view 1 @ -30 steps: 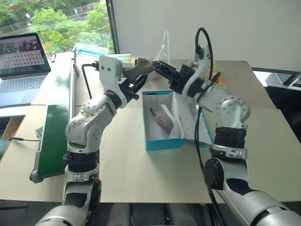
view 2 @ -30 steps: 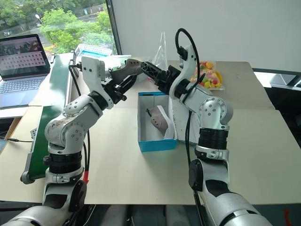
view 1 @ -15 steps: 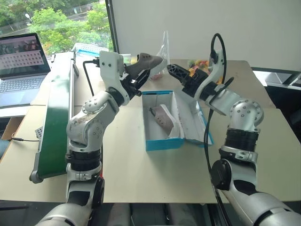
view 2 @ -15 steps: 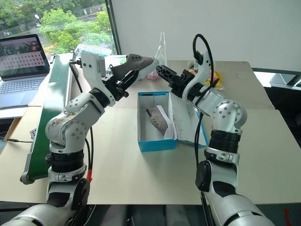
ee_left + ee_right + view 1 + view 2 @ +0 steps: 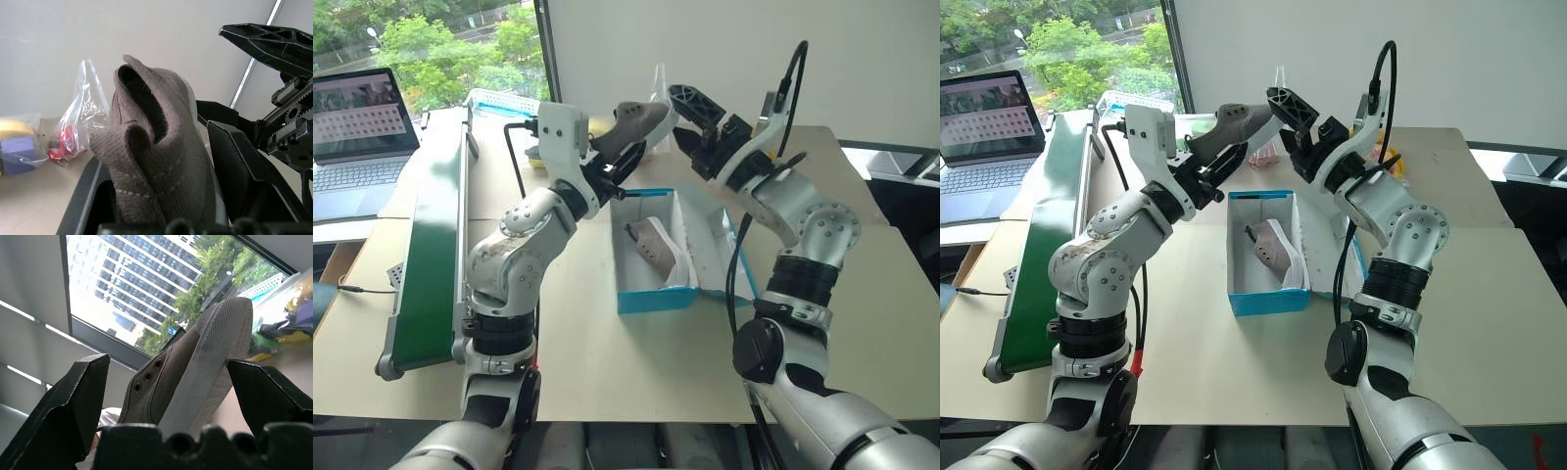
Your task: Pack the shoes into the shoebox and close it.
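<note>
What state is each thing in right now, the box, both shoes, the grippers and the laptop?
shoebox: lid open, lying flat on the table.
shoe in box: lies inside, tilted on its side.
second shoe: held in the air above the box.
left gripper: shut on the second shoe.
right gripper: open, at the shoe's toe.
laptop: open, screen on.

Setting: indoor robotics test room or office lab. Indicated by a plain beige table (image 5: pixel 607 352) set against a bare white wall (image 5: pixel 724 39); an open laptop (image 5: pixel 357 132) on an adjoining surface; a green conveyor belt (image 5: pixel 426 264) along the table edge; a large window (image 5: pixel 440 49) overlooking trees, with high-rise buildings (image 5: pixel 142 289) visible outside. Bagged sample items (image 5: pixel 80 122) staged at the far end.
</note>
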Controlling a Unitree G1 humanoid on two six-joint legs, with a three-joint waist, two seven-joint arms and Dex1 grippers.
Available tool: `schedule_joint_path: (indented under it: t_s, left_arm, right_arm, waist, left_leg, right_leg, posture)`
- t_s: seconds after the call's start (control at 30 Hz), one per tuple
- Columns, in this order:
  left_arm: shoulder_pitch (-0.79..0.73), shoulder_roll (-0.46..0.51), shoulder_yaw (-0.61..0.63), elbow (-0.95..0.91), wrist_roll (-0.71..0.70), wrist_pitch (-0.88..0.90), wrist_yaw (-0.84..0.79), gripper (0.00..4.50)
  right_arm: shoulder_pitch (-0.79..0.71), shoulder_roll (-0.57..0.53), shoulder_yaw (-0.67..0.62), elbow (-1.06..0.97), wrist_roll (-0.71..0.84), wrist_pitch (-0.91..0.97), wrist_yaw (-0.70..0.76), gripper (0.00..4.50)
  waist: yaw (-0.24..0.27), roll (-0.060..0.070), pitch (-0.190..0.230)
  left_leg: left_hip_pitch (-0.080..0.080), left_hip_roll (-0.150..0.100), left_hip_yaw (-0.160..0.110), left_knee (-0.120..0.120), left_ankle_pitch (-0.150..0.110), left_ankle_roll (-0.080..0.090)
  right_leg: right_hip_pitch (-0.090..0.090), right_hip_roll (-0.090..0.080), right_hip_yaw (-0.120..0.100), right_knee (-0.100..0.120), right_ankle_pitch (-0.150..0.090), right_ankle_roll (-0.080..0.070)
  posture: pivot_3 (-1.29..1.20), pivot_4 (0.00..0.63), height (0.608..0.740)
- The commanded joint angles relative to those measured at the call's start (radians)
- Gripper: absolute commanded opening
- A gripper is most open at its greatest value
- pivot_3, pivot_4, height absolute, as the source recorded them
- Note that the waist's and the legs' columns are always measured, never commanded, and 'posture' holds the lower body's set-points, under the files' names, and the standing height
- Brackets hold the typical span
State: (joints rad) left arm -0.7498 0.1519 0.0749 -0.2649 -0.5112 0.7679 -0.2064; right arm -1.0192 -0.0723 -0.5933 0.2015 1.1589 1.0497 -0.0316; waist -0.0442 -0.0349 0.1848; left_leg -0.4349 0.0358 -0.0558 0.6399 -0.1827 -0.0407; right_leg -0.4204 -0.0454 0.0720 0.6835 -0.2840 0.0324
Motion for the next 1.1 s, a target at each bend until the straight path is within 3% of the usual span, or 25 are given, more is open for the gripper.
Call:
schedule_joint_path:
  t_s: [0.03,0.6,0.63,0.8,0.87,0.97,1.03,1.1]
  left_arm:
    - [-0.043,-0.007,-0.007,-0.044,-0.01,-0.02,-0.006,2.36]
    - [-0.038,-0.005,-0.002,-0.053,-0.011,-0.016,-0.003,2.36]
    - [-0.038,-0.005,-0.002,-0.053,-0.011,-0.016,-0.002,2.35]
    - [-0.036,-0.006,-0.002,-0.058,-0.012,-0.013,0.001,2.35]
    - [-0.034,-0.005,-0.002,-0.061,-0.013,-0.009,0.003,2.35]
    - [-0.029,-0.004,-0.002,-0.068,-0.015,-0.003,0.005,2.35]
    - [-0.023,-0.001,-0.003,-0.075,-0.017,0.005,0.004,2.35]
    - [-0.018,0.001,-0.003,-0.08,-0.019,0.011,0.004,2.35]
  right_arm:
    - [-0.014,-0.008,0.034,-0.015,0.031,-0.005,0.001,4.5]
    - [0.024,-0.027,0.166,0.013,-0.026,0.001,0.042,4.5]
    - [0.025,-0.029,0.175,0.021,-0.037,-0.002,0.047,3.99]
    - [0.026,-0.035,0.191,0.051,-0.076,-0.024,0.074,2.55]
    - [0.022,-0.034,0.188,0.056,-0.08,-0.03,0.082,1.66]
    - [0.02,-0.034,0.183,0.059,-0.084,-0.037,0.085,0.77]
    - [0.019,-0.034,0.179,0.06,-0.086,-0.042,0.085,0.26]
    - [0.017,-0.035,0.174,0.063,-0.087,-0.049,0.086,0.14]
  waist:
    - [-0.001,0.0,0.0]
    - [0.0,0.0,0.0]
    - [0.0,0.0,0.0]
    - [0.0,0.0,0.0]
    - [0.0,0.0,0.0]
    - [0.0,0.0,0.0]
    - [0.0,0.0,0.0]
    - [0.0,0.0,0.0]
  left_leg:
    - [0.0,0.0,0.0,0.0,0.0,0.0]
    - [0.0,0.0,0.0,0.0,0.0,0.0]
    - [0.0,0.0,0.0,0.0,0.0,0.0]
    - [0.0,0.0,0.0,0.0,0.0,0.0]
    - [0.0,0.0,0.0,0.0,0.0,0.0]
    - [-0.001,0.0,0.0,0.0,0.0,0.0]
    - [-0.001,0.0,0.0,0.0,0.0,0.0]
    - [-0.001,0.0,0.0,0.0,0.0,0.0]
  right_leg:
    - [0.0,0.0,0.0,0.0,0.0,0.0]
    - [0.0,0.0,0.0,0.0,0.0,0.0]
    - [0.0,0.0,0.0,0.0,0.0,0.0]
    - [0.0,0.0,0.0,-0.001,0.0,0.0]
    - [0.0,0.0,0.0,-0.001,0.0,0.0]
    - [0.0,0.0,0.0,-0.001,0.0,0.0]
    - [0.0,0.0,0.0,-0.001,0.0,0.0]
    - [0.0,0.0,0.0,-0.001,0.0,0.0]
  posture:
    - [0.0,0.15,0.74]
    - [0.0,0.15,0.74]
    - [0.0,0.15,0.74]
    - [0.0,0.15,0.74]
    - [0.0,0.15,0.74]
    - [0.0,0.15,0.74]
    - [0.0,0.15,0.74]
    - [0.0,0.15,0.74]
